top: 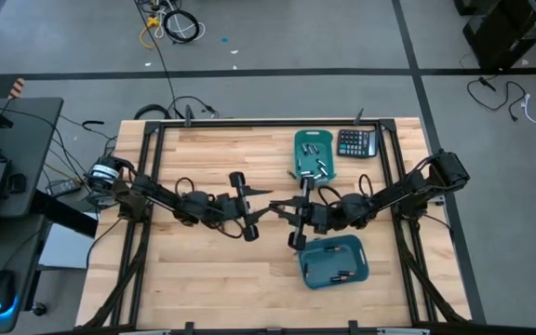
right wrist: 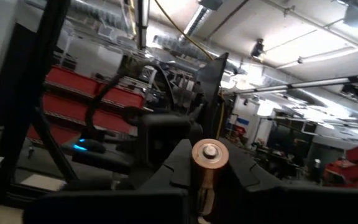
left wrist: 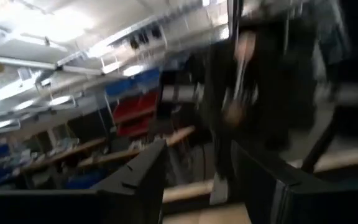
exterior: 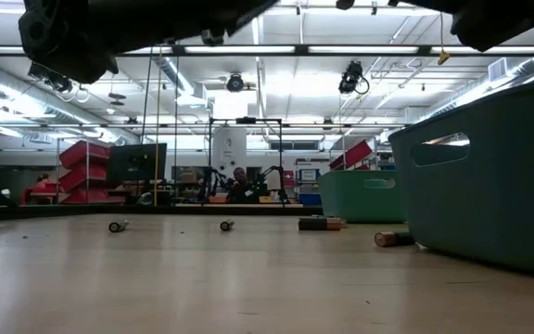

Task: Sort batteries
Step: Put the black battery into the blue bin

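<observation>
Both grippers meet tip to tip above the middle of the table. My right gripper (top: 283, 208) is shut on a battery (right wrist: 210, 155) whose copper-coloured end faces its wrist camera. My left gripper (top: 266, 205) faces it, and in the left wrist view that gripper (left wrist: 201, 167) stands open with a wide gap and nothing seen between its fingers. Several more batteries lie on their sides on the tabletop (exterior: 117, 225) (exterior: 226, 224) (exterior: 392, 238). Others lie inside the far teal bin (top: 313, 154) and the near teal bin (top: 335, 261). My right gripper pinches the battery between its two fingers, which sit on its side walls (right wrist: 205, 182) just below the copper-coloured end. The battery stands tilted in the hold with that end uppermost. It is lifted clear of the table.
A black calculator (top: 356, 142) lies at the far right beside the far bin. The near bin's wall (exterior: 489, 186) fills the right of the low view, with a battery beside its base. Bare wood (top: 194, 270) lies at the near left.
</observation>
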